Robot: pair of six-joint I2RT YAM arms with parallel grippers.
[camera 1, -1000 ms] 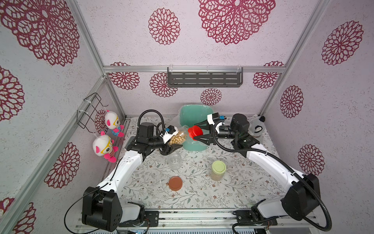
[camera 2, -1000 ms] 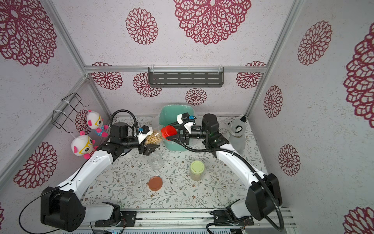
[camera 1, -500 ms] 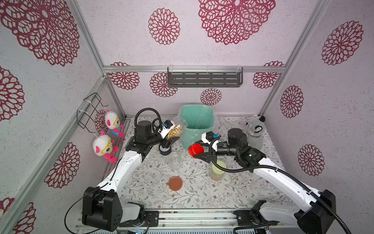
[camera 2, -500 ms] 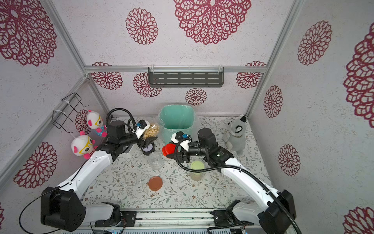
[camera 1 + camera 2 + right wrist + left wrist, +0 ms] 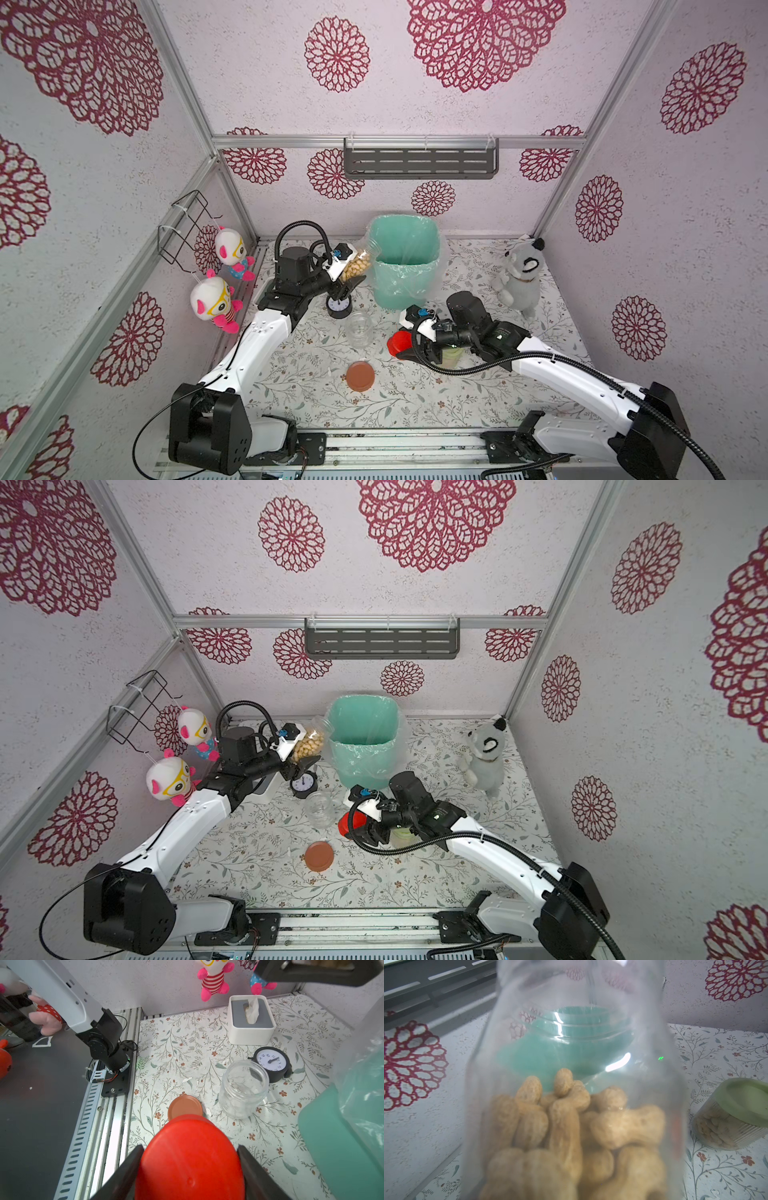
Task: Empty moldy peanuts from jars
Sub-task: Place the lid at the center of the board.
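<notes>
Three jars are in play. The empty jar point(image 5: 359, 330) stands in the middle of the worktop point(image 5: 291, 386), with a brown lid point(image 5: 360, 376) lying just nearer. The open jar point(image 5: 360, 262) is clamped in the left tool point(image 5: 347, 276), which is closed tight around its body. It hangs tilted just left of the green bin point(image 5: 405, 270), mouth aimed up towards the bin's left rim. The peanuts point(image 5: 571, 1136) sit heaped at its base end, none spilling. The right tool point(image 5: 190, 1148) hovers low, right of the empty jar, its jaws closed on the edges of the red lid point(image 5: 397, 344). Beneath that arm stands the third jar point(image 5: 724, 1128), full, its green lid point(image 5: 745, 1095) on.

I judge that pouring out the open jar is the step in hand. The left arm needs to carry the mouth over the bin's opening and tip it below the base. The red lid wants setting down on bare worktop.
</notes>
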